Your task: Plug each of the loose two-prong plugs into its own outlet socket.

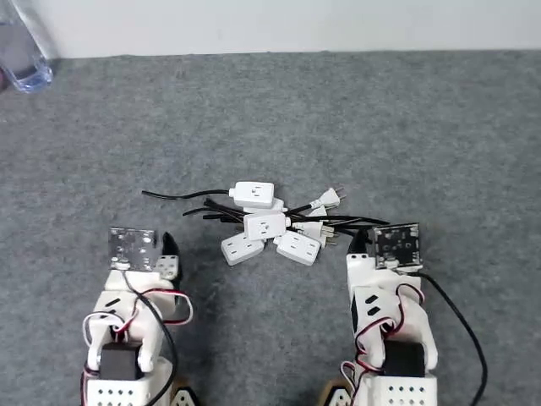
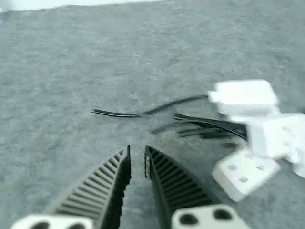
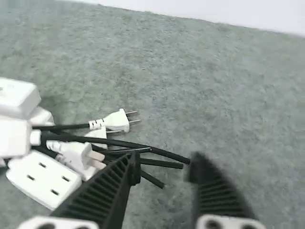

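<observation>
Grey carpet-like fabric covers the tabletop (image 1: 380, 127), with a white wall (image 1: 296, 25) along the far edge and a clear bottle (image 1: 21, 51) in the far left corner. Midway between the two arms lies a small heap of five white socket blocks (image 1: 265, 225) tangled with black cords (image 1: 173, 196), one of which trails off to the left. Three white two-prong plugs lie loose at the heap's right side, none pushed into a socket: the farthest plug (image 1: 328, 200) points its prongs away from the blocks, and the nearer plugs rest among the cords. The left tool (image 2: 137, 157) sits on the near left of the heap, apart from it, almost fully clenched with a thin gap and gripping nothing. The right tool (image 3: 162, 167) is released, its fingers partly open near the cord ends, holding nothing
</observation>
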Motion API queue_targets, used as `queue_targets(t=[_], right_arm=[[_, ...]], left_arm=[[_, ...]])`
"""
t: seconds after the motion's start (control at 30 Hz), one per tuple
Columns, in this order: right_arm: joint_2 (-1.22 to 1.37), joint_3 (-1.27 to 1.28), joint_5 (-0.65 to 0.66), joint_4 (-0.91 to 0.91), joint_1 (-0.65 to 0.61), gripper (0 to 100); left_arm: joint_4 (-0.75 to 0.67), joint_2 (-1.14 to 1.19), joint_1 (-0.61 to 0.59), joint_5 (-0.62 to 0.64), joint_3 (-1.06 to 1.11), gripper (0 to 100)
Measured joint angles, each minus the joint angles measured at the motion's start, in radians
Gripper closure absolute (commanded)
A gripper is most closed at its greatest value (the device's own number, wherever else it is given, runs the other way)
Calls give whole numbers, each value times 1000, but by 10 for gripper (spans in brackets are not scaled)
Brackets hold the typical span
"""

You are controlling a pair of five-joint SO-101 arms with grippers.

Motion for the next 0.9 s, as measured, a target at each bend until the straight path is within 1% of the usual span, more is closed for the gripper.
queue_targets(t=[0.13, 0.23, 0.37, 0.47, 0.57, 0.63, 0.73, 0.8, 0.9], right_arm=[[0, 0, -6, 0, -15, 766], [0, 0, -61, 0, -15, 700], [0, 0, -150, 0, -17, 696], [0, 0, -183, 0, -15, 695], [0, 0, -184, 0, -5, 694], [0, 0, -140, 3, -37, 695], [0, 0, -72, 29, -69, 695], [0, 0, -63, 31, -69, 695], [0, 0, -57, 31, -71, 696]], left_arm=[[0, 0, -91, 0, -26, 946], [0, 0, -133, 2, -32, 945], [0, 0, -141, 0, -32, 945], [0, 0, -141, -11, -32, 945], [0, 0, -144, -130, -32, 945], [0, 0, -149, -170, -38, 945], [0, 0, -150, -172, -87, 934], [14, 0, -140, -172, -126, 897], [46, 0, -68, -170, -163, 829]])
